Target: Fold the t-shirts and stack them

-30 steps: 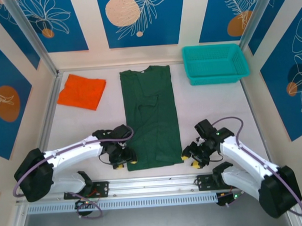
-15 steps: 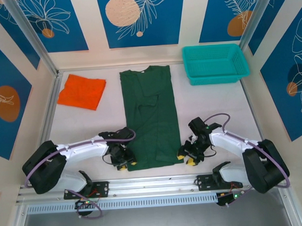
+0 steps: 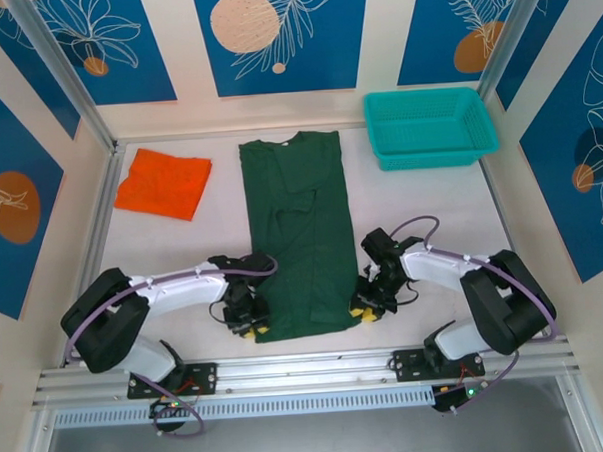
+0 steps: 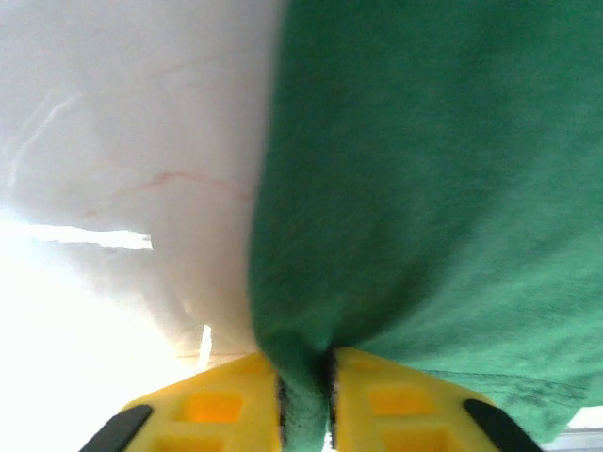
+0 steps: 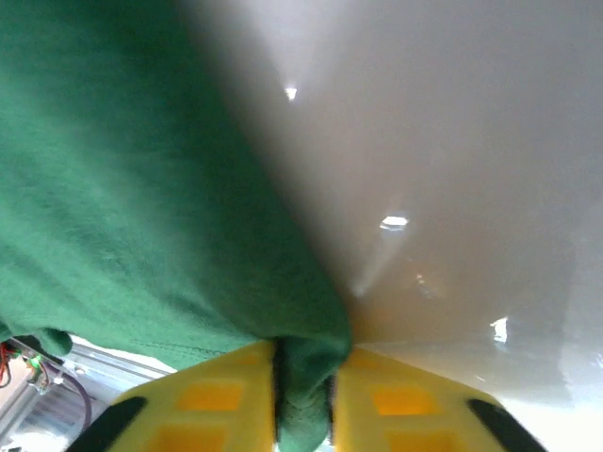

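- the dark green cloth t-shirt lies flat down the middle of the white table, collar at the far end, hem toward the near edge.
- the folded orange cloth t-shirt lies at the far left, well apart from it.
- the teal plastic mesh basket stands at the far right, behind and to the right of the dark green cloth t-shirt.
- the left gripper sits at the near left corner of the hem, the right gripper at the near right corner.
- in each wrist view the cloth edge lies between the 2 fingers.
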Motion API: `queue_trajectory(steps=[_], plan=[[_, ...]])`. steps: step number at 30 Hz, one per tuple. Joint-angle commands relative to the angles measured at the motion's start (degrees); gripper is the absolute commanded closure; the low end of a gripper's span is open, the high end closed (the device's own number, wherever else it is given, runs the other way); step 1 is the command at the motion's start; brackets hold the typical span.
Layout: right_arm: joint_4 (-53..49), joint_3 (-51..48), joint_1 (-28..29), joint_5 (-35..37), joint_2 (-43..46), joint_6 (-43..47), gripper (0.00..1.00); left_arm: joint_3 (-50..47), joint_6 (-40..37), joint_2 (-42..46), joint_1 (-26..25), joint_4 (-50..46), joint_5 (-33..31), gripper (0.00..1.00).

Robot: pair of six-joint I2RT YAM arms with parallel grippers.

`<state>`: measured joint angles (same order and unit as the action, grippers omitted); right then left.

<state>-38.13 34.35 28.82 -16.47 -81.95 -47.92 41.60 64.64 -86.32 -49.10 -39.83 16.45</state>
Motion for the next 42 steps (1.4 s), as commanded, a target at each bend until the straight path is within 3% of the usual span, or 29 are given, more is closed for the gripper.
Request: queue_trajectory(steps=[1, 2, 5, 15, 21, 28, 35, 42], plan=[[-0.61, 0.11, 0.56, 0.8, -1.82, 0.24, 0.89, -1.62, -2.14, -5.46, -0.29, 8.26, -1.28, 0.95], [-1.0, -0.34, 0.94, 1.16, -1.47, 0.03, 0.92, -1.45, -2.51, -5.6, -0.34, 7.66, -1.49, 1.0], [-2.42, -1.79, 2.85, 1.55, 1.41, -1.53, 1.0, -1.33, -3.61, -4.01, -0.38, 5.31, -2.15, 1.0], [-6.88, -8.29, 12.23, 3.09, 22.1, -16.43, 1.0, -3.77, -6.94, 9.83, -0.38, -3.68, -1.82, 1.0], [-7.88, -10.44, 14.4, 3.35, 29.25, -21.71, 1.0, -6.35, -4.74, 13.61, -0.38, -2.17, 1.57, 1.0], [-13.16, -3.01, 14.37, 5.99, 28.36, -22.13, 1.0, 1.46, -4.76, 15.67, 1.09, -4.91, 4.9, 1.0], [-18.0, 9.2, 6.46, 6.81, 23.99, -19.51, 1.0, 14.57, -11.58, 11.83, 12.61, -8.65, 10.54, 1.0], [-21.8, 25.69, -2.74, 8.13, 8.24, -12.95, 1.0, 33.33, -22.24, -2.19, 22.17, -14.83, 13.22, 1.0]])
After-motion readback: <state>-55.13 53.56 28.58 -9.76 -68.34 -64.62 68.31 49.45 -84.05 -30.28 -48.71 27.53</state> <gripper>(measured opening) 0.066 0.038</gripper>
